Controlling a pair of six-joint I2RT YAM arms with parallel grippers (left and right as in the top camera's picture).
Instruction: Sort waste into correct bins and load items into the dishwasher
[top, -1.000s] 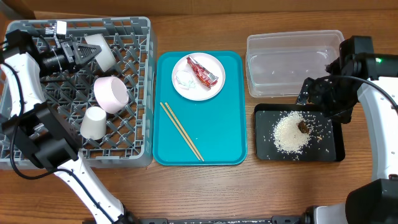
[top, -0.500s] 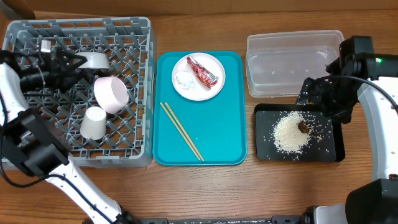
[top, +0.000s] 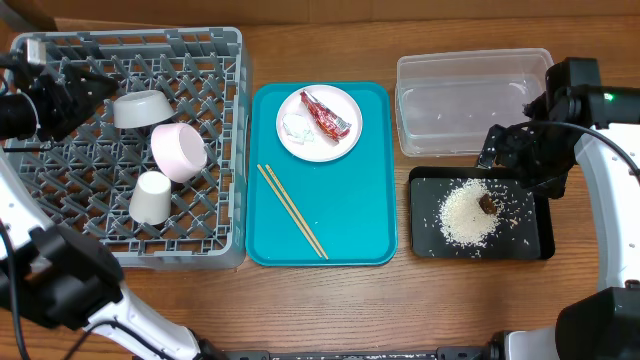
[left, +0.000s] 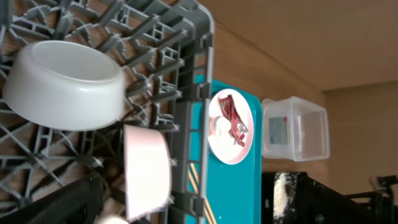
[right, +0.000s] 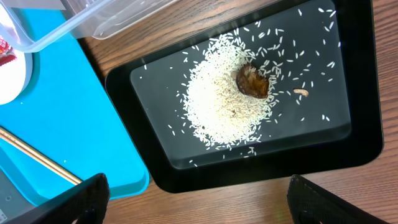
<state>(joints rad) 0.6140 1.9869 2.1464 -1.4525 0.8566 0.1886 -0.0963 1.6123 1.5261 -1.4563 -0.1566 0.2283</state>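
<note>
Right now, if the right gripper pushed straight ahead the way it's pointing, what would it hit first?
Probably the black tray, around its near edge or the rice pile. The right gripper points down at it, fingers open, nothing between. The exact contact spot is unclear.

One dish rack (top: 238, 150) sits at 9 o'clock on the table. It holds three vessels: two bowls, one white bowl (top: 140, 108) and one pale pink bowl (top: 178, 151), and one small white cup (top: 151, 198) at 6 o'clock from them. One teal tray (top: 350, 210) lies in the middle and carries one white plate (top: 330, 147) at its 12 o'clock and two wooden chopsticks (top: 292, 211) at its 7 o'clock. On the plate are two waste pieces: one red foil wrapper (top: 325, 115) and one white paper wad (top: 297, 127). There are two bins: one clear tub (top: 472, 57) at 2 o'clock and one black tray (top: 535, 225) at 4 o'clock. The black tray has one heap of rice (top: 465, 215) with many stray grains and one brown lump (top: 487, 203).
</note>
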